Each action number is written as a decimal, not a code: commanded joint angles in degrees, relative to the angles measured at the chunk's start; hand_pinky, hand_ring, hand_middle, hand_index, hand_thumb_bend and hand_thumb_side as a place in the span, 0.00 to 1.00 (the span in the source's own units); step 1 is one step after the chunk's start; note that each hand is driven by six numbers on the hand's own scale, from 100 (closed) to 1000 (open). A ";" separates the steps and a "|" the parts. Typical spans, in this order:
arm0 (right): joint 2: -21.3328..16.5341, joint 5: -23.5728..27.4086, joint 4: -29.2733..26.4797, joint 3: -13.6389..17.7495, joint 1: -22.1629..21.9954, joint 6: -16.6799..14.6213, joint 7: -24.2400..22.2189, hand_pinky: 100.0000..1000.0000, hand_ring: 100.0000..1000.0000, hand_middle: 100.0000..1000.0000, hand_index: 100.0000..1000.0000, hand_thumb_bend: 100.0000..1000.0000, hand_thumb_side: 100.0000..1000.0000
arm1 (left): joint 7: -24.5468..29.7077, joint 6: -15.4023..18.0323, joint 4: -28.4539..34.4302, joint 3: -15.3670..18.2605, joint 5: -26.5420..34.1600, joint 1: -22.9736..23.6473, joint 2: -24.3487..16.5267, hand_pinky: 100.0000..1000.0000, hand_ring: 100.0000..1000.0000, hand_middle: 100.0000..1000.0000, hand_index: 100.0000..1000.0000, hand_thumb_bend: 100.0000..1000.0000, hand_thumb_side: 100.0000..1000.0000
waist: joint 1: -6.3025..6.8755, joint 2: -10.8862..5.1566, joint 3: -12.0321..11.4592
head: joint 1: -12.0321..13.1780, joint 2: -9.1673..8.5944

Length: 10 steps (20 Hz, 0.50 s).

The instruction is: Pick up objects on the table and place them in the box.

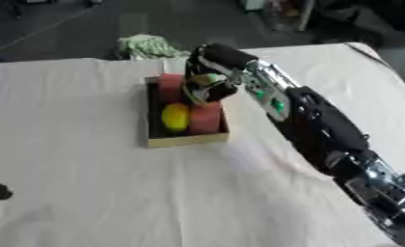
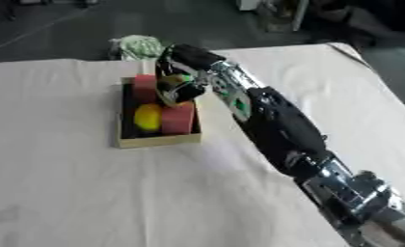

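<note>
Box (image 1: 185,140) | on white cloth-covered table (image 1: 87,183) | dark floor (image 1: 79,24) behind

The box (image 1: 185,140) sat on the table (image 1: 87,183) left of centre, with a round object (image 1: 175,117) and two blocks (image 1: 206,119) inside it, the right hand (image 1: 208,83) above its far right part, and a bundle (image 1: 147,47) behind it.

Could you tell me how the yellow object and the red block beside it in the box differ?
The yellow object is rounded and oval, while the red block is flat-sided with square corners. The yellow object looks smaller; the red block takes up more of the box. The yellow object lies on the left, clear of the right hand; the red block lies just below that hand. Both lie inside the box, side by side.
</note>
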<state>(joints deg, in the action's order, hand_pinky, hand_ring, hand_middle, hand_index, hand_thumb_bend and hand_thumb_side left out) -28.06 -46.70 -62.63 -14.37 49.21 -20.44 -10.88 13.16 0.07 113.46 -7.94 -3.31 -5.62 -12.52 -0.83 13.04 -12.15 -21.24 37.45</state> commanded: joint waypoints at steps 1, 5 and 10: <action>-1.30 1.02 -2.16 -0.09 1.21 -0.75 -0.36 0.60 0.68 0.61 0.77 0.00 0.07 | 0.14 0.01 1.13 0.02 0.11 -0.60 -0.22 0.80 0.60 0.54 0.81 0.00 0.66 | 0.12 -0.95 0.14 | 0.07 -0.72; -2.13 3.24 -4.71 -0.65 0.99 -1.24 -1.99 0.71 0.77 0.75 0.90 0.00 0.08 | 0.11 0.02 1.13 0.05 0.11 -0.56 -0.26 0.80 0.60 0.54 0.81 0.00 0.66 | 0.18 -1.00 0.42 | 0.17 -0.76; -3.25 5.76 -8.04 -1.27 0.66 -1.82 -5.75 0.76 0.82 0.81 0.92 0.00 0.13 | 0.06 -0.01 1.13 0.09 -0.01 -0.44 -0.30 0.80 0.60 0.54 0.81 0.00 0.66 | 0.27 -1.02 0.82 | 0.38 -0.74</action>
<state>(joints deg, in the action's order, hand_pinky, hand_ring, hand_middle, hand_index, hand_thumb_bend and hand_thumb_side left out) -29.38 -41.90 -68.76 -15.77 48.88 -22.09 -15.74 13.16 0.07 113.46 -7.94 -3.31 -5.63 -12.51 -0.78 13.04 -11.34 -21.01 37.22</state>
